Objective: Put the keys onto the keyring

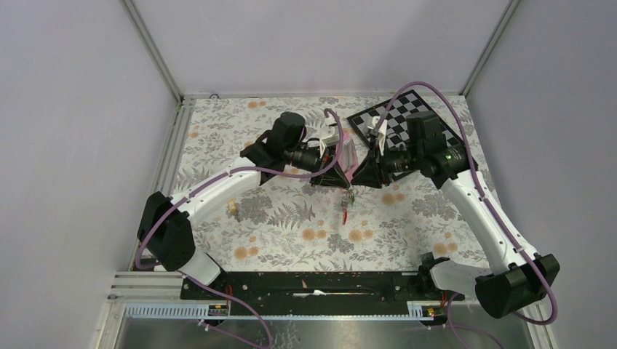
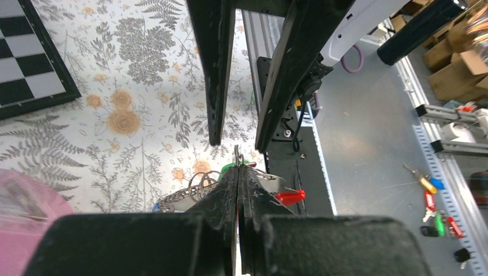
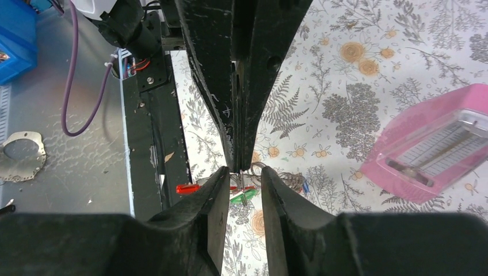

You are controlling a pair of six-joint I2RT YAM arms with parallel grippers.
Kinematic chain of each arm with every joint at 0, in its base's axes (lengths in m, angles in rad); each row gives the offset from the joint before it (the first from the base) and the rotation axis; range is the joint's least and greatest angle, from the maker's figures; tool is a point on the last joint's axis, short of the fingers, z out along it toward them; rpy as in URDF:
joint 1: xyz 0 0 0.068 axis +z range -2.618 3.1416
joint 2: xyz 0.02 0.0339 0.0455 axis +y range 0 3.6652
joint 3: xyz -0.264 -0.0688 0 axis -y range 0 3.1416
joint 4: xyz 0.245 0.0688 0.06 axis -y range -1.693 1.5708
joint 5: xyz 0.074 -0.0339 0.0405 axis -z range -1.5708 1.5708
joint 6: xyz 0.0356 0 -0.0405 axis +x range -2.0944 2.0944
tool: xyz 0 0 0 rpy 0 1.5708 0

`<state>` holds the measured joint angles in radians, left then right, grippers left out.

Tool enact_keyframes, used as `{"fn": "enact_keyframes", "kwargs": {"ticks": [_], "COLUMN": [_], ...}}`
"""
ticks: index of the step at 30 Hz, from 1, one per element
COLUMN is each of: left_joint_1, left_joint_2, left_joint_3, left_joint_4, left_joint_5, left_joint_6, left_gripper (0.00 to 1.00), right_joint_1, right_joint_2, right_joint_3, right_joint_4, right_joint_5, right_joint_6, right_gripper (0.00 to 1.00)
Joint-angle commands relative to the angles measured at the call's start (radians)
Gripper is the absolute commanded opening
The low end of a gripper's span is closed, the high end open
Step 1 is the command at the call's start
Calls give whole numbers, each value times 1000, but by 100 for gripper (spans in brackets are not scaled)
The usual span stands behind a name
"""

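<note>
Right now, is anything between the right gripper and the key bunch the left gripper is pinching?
Nothing visible: the right gripper stands open at the key bunch held by left gripper; pink metronome lies aside.

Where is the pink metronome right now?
In the top view the pink metronome sits toward the far middle of the table, just left of the chessboard.

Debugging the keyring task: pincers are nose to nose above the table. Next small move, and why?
Probably back the right pincer straight off. Its jaws stand open astride the key bunch, which the shut left pincer alone holds; retreating clears room to regrasp.
</note>
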<state>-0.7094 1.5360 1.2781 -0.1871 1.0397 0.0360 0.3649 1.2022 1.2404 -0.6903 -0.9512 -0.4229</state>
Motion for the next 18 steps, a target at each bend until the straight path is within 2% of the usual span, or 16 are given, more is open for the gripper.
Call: {"fn": "enact_keyframes", "kwargs": {"ticks": [1, 11, 15, 18], "left_joint_1": [8, 31, 31, 31], "left_joint_2": [-46, -49, -38, -38], "left_joint_3": [-40, -100, -106, -110], "left_joint_4": [230, 464, 484, 493], "left_joint_5": [67, 97, 97, 100], "left_joint_6": [-193, -407, -425, -430], "left_gripper": [0, 0, 0, 0], "right_joint_1": [-27, -52, -52, -52], "right_joint_2": [-34, -63, -60, -57], "right_joint_3": [-2, -72, -70, -73], "right_joint_4": [31, 26, 40, 49], "right_joint_5": [-16, -112, -119, -119], "right_joint_6": [12, -23, -19, -17], "right_gripper": [34, 39, 39, 35]}}
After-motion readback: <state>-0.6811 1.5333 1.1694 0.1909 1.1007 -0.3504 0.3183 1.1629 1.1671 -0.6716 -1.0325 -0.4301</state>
